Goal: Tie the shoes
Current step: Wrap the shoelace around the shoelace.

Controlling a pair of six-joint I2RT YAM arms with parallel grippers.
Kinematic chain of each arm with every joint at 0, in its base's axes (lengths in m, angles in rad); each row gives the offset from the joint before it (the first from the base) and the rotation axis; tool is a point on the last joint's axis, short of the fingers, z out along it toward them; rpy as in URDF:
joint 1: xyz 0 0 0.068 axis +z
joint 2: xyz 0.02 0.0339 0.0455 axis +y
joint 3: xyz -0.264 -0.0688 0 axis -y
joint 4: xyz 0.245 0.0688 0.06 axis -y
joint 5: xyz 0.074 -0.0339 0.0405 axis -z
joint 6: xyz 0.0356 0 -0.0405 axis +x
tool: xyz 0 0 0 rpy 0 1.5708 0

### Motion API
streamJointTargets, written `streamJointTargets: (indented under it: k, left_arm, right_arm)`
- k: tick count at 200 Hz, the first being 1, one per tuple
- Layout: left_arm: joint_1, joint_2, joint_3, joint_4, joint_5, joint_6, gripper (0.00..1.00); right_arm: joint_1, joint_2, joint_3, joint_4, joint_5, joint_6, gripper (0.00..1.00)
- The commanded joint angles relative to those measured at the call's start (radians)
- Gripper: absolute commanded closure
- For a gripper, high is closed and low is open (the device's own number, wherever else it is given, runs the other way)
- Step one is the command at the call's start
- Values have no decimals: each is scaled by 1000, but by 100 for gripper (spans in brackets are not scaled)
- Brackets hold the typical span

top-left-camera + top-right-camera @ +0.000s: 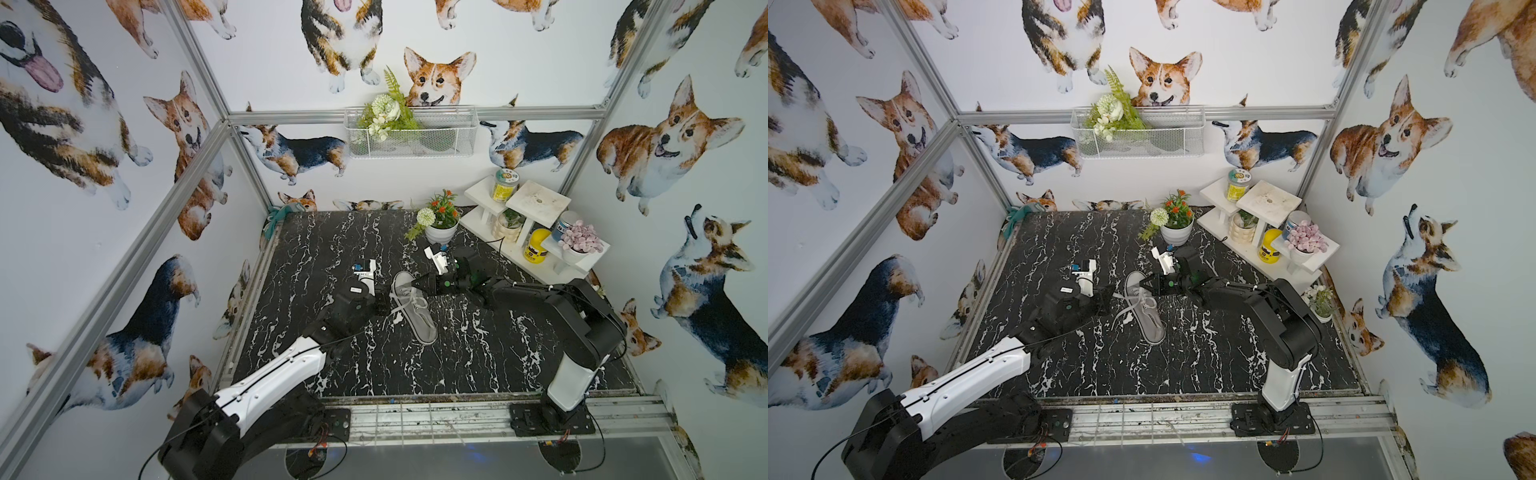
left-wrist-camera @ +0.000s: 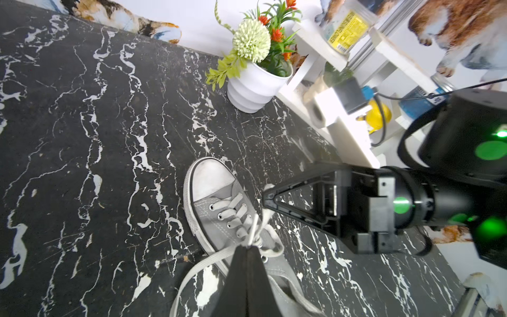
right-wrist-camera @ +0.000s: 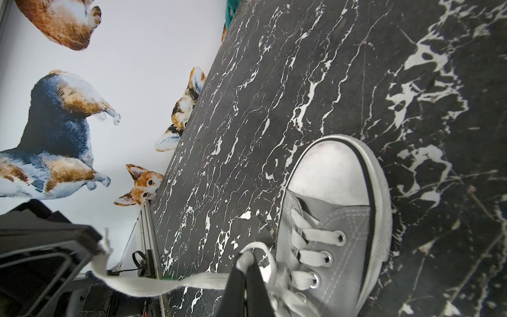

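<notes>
Top views, flowerpot [image 1: 441,235] beyond sneaker [image 1: 420,321], shelf [image 1: 478,193] beside

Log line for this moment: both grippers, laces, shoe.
left gripper: shut on white flat laces | right gripper: shut on white flat laces | grey canvas sneaker: upright on black marble tabletop

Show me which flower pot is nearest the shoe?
The white pot with orange flowers, on the black table just past the shoe's toe. The pink-flowered pot sits farther away, up on the white shelf.
</notes>
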State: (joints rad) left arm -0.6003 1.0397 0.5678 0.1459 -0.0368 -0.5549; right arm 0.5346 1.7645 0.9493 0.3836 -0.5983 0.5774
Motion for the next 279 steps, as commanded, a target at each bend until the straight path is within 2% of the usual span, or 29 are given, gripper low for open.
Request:
streamJointTargets:
  k: [1,61,106,173,236,245,261,279]
  left_arm:
    - [-9,-15,-9,-23,33,-1,100]
    - [-43,8,-29,44,119,14,100]
    - [-140,80,-45,168,123,41,100]
    - [-256,316,23,301,105,156,100]
    - [-296,513,106,364,138,185,100]
    - [-295,531,110,362,152,189,95]
    - [-297,540,115,354,169,195,78]
    - [-296,536,121,322,182,209,64]
  right_arm:
    - [-1,5,22,-6,1,26,100]
    - [1,17,49,-37,-3,36,100]
    - [-5,67,117,-114,-38,28,100]
    - [-18,113,192,-240,-95,-52,100]
    - [-22,127,212,-271,-94,-77,100]
    - [-24,128,213,-272,-91,-79,100]
    - [-24,129,215,-275,-90,-83,100]
    - [-24,130,213,-274,-90,-86,100]
